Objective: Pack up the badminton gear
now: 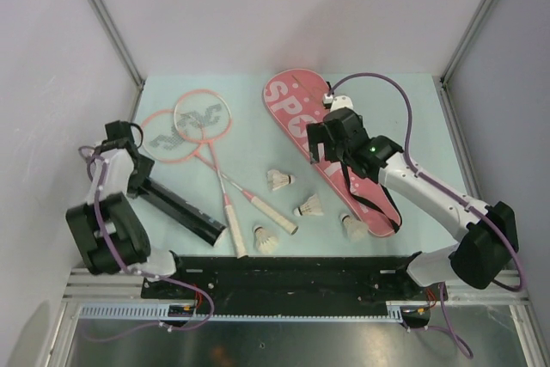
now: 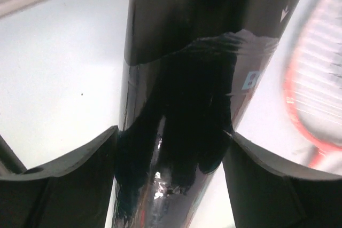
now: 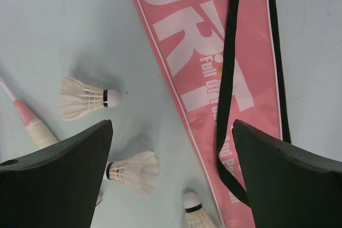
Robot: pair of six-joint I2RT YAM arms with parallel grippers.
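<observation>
Nearest to us on the left, the black tube [image 1: 182,211] is being lifted off the table [image 1: 421,126]. Its open end points toward the near edge. The left gripper [image 2: 171,142] is at the tube's other end. Its fingers [image 2: 64,180] press on both sides of the tube, so it is pinching the tube.

Just right of the tube's open end we see the white handles of two rackets. The first shuttlecock [image 1: 265,239] lies between the two handle tips. The second shuttlecock [image 1: 354,227] lies further right, just beside the near end of the pink bag [image 1: 292,99]. A little further back are the third shuttlecock [image 1: 309,206] and then the fourth shuttlecock [image 1: 278,180]. Both lie between the handles and the bag.

The right gripper [image 3: 172,137] hangs over the left edge of the bag, near its middle. Its jaws are spread wide and hold nothing. Under them we see the bag's edge and its black strap [image 3: 227,105].

The bag lies slanted, and its wide round end is far back in the middle. Far back on the left are the pink heads of the first racket [image 1: 199,116] and the second racket [image 1: 168,137]. The heads overlap and the thin shafts cross.
</observation>
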